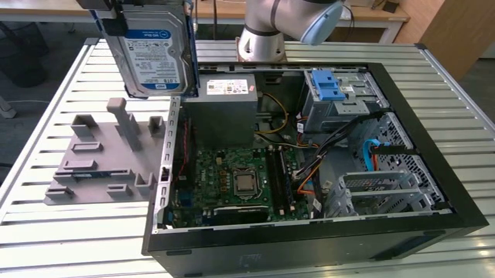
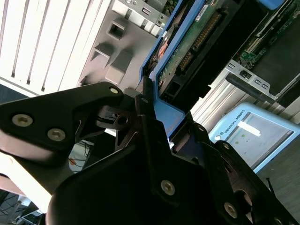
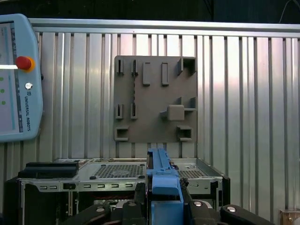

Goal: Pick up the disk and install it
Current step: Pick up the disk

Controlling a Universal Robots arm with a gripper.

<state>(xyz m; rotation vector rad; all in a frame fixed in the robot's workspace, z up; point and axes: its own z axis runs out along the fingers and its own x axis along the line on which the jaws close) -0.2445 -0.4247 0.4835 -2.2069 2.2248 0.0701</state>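
Now my end effector (image 2: pixel 146 110) is shut tight on the blue frame of the disk (image 1: pixel 155 55). I hold the disk up in the air, standing on its edge. In the exterior view its label faces out. The disk hangs high over the slatted surface (image 1: pixel 46 104), near the grey holder (image 1: pixel 101 156) and close to the open computer case (image 1: pixel 433 145).
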